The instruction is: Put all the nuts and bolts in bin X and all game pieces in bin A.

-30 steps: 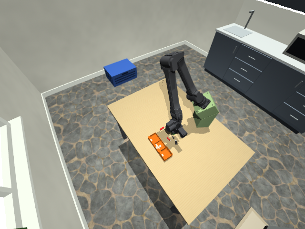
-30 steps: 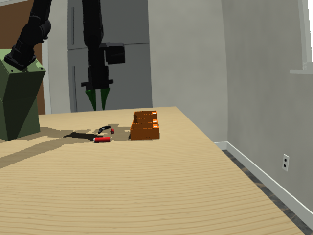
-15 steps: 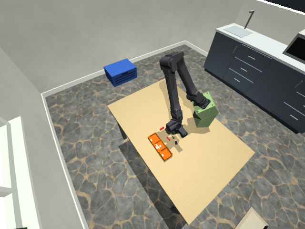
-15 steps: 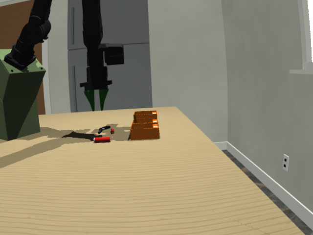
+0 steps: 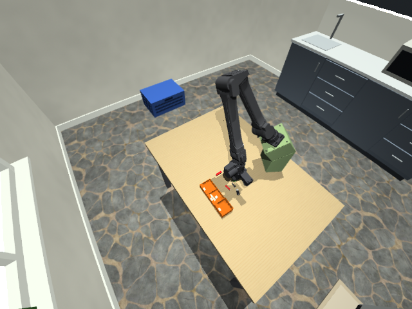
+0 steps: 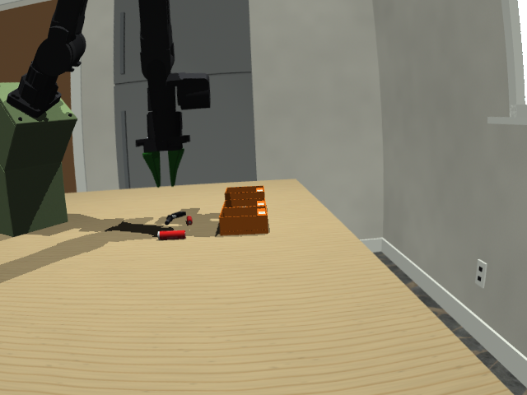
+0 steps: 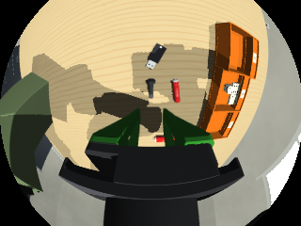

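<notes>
My gripper point(image 6: 165, 183) hangs above the table with its green fingers a little apart and nothing between them; it also shows in the wrist view point(image 7: 152, 127). A red cylinder point(image 6: 171, 234) lies on the table below and in front of it, and shows between the fingertips in the wrist view point(image 7: 161, 141). Farther on lie a small black bolt point(image 7: 150, 87), a second red cylinder point(image 7: 177, 90) and a flat black piece point(image 7: 157, 56). A row of three orange bins point(image 7: 229, 88) stands to the right, also seen in the exterior view point(image 6: 244, 210) and the top view point(image 5: 215, 197). I cannot read the bin marks.
The arm's green base block point(image 5: 277, 151) stands on the table to the left of the gripper. The bins stand near the table's edge point(image 5: 186, 203). A blue crate point(image 5: 162, 96) is on the floor, off the table.
</notes>
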Controlling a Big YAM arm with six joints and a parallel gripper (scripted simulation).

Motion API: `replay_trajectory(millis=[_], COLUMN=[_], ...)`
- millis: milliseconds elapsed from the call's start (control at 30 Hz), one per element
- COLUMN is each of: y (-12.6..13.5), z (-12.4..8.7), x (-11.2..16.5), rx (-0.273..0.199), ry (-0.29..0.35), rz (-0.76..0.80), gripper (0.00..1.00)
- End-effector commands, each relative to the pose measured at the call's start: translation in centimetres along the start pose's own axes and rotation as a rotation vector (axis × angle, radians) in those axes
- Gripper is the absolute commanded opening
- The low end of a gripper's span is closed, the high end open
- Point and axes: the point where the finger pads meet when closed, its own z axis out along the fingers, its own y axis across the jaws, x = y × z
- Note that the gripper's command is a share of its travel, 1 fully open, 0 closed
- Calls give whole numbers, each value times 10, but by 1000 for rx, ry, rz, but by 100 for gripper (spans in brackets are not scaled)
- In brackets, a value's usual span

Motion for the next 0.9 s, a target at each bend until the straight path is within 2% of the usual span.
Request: replay_trajectory(millis=[0, 100, 567, 700, 767, 833, 867], y=[-4, -8, -5, -6, -19, -7, -7], z=[-1, -1, 59, 64, 58, 67, 69], x=[-1, 4, 3, 3, 6, 3, 3], rx=[10, 14, 5, 5, 36, 5, 5], ry=[-5, 0, 0, 0, 2, 0, 1], rz=[2, 8, 1, 1, 12, 1, 1], gripper=[29, 29, 29, 29, 29, 29, 29])
